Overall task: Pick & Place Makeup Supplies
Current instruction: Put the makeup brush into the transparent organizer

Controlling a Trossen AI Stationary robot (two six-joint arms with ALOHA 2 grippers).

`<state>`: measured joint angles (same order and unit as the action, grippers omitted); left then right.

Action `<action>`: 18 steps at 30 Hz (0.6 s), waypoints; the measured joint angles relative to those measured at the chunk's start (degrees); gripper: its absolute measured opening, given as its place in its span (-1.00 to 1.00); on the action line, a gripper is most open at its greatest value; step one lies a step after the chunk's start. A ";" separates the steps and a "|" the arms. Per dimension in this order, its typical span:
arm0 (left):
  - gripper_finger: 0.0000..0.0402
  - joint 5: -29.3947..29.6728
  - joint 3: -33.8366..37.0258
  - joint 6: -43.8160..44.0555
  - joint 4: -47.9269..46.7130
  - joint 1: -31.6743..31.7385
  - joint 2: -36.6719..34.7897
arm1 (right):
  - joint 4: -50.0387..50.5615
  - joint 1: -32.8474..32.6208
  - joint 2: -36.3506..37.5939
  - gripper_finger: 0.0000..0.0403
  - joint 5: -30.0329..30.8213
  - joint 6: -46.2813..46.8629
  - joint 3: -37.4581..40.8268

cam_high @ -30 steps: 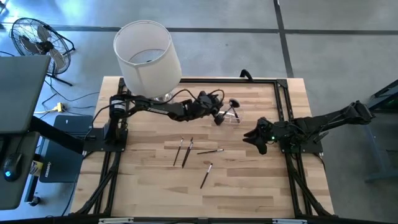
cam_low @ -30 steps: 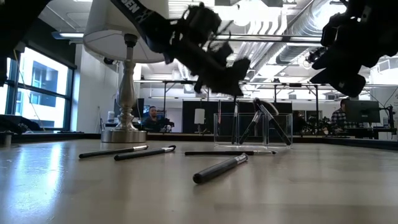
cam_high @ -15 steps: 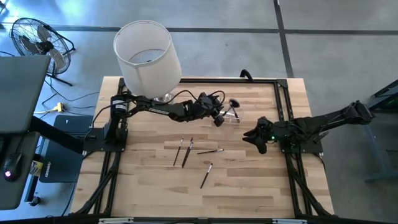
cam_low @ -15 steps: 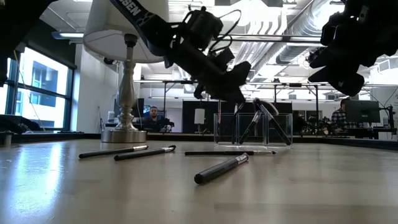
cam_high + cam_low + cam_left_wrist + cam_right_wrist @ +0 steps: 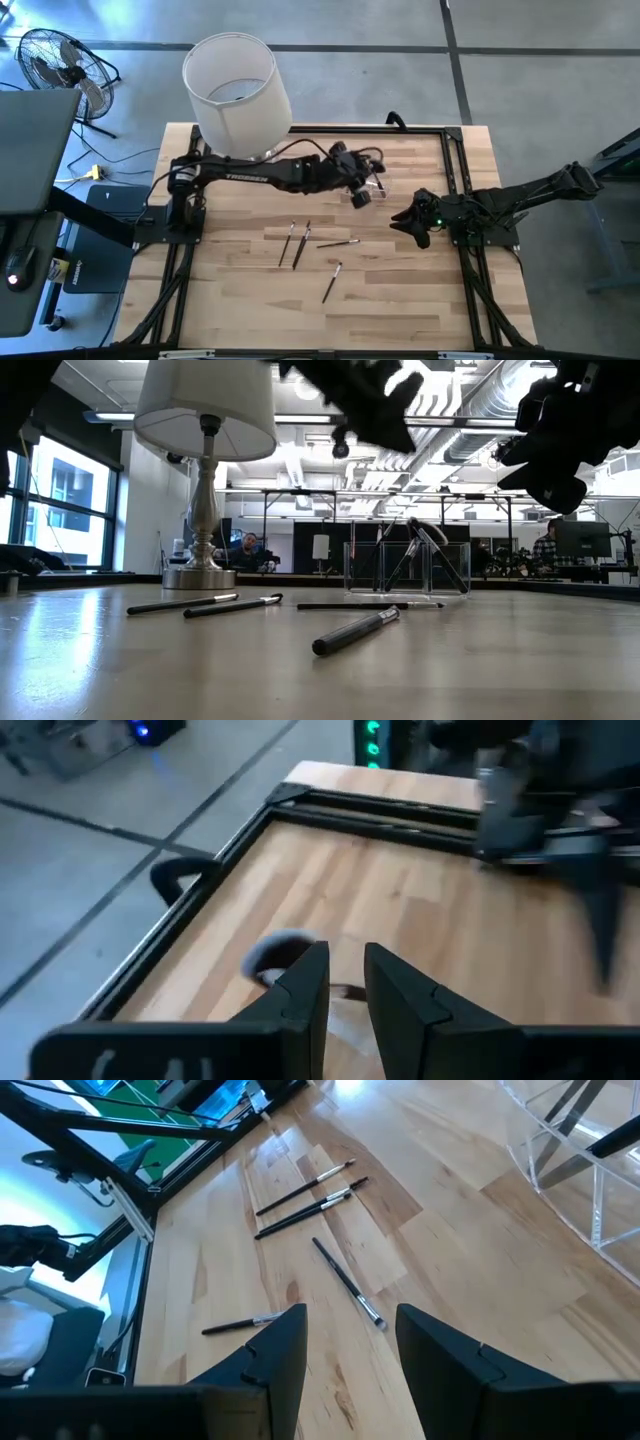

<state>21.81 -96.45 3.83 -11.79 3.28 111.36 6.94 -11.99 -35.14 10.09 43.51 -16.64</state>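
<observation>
Several thin dark makeup brushes lie flat on the wooden table: two side by side, one crosswise, and one nearer. The right wrist view shows them too. More brushes lean inside a clear plastic holder standing at the table's far middle. A fluffy brush head shows beside my left fingers. My left gripper hangs above the holder, narrowly open and empty. My right gripper waits open above the table's right side.
A white-shaded table lamp stands at the far left corner on a metal base. A black frame runs along the table's edges. Bare wood lies in front of the brushes. People and desks show in the room behind the table.
My left gripper has risen well above the clear holder and shifted slightly toward the table's right edge as the arm stretched out. The brushes on the table have stayed put, but one in the holder, upright before, now leans. My right arm has kept still.
</observation>
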 joint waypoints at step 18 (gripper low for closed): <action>-0.68 -4.19 -7.23 26.74 -23.98 -13.51 0.56 | -0.39 -0.02 0.00 -0.26 0.44 0.00 0.00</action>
<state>17.62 -103.68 30.57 -35.77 -10.23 111.91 6.55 -12.01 -35.14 10.52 43.51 -16.64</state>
